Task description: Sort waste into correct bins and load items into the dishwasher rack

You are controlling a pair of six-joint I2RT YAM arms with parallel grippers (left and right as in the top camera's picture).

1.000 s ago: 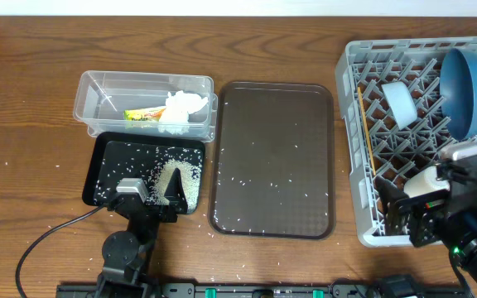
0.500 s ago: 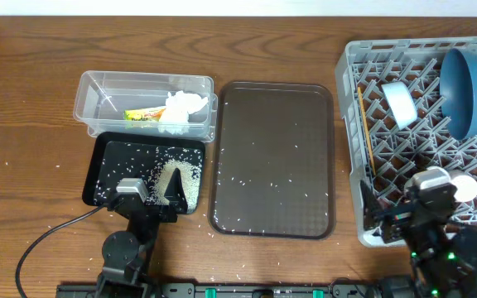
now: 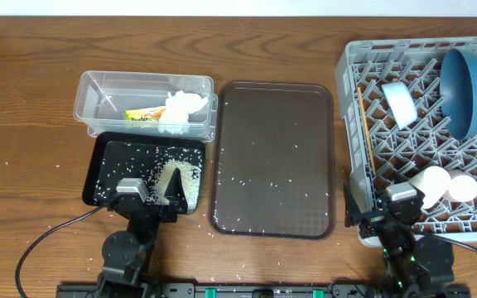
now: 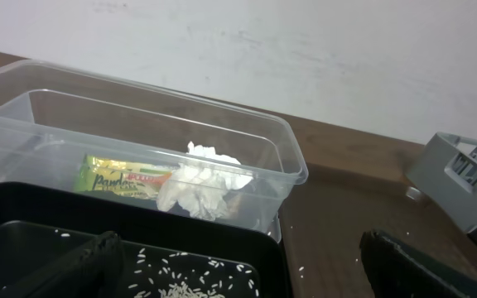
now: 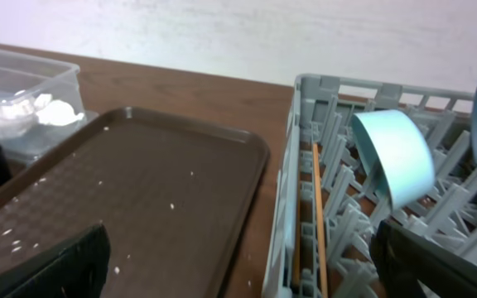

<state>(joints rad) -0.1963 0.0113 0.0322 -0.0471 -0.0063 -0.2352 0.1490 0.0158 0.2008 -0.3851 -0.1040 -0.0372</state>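
1. The rack sits on the right side of the table. It holds the blue bowl on edge at the far right and a cup tipped on its side. The chopsticks lie along its left wall, and two small cups lie touching near the front. I cannot tell which cup is pink. No dishes show outside the rack, so I judge the loading finished.
2. The brown serving tray lies between the bins and the rack. It is bare apart from scattered rice, which probably needs clearing.
3. The clear tub at the far left holds the wrapper and the tissue side by side. That part of the sorting looks done.
4. The black tray, touching the tub's near side, carries a heap of rice with more sprinkled around it.
5. The left gripper is spread wide and holds nothing. It hangs over the black tray's near edge.
6. The right gripper is also spread wide and empty. It sits at the rack's near left corner, facing across the rack and the brown tray.
7. Loose grains are strewn over the brown tray and the table around the black tray. As I read it, gathering them is the only job left.
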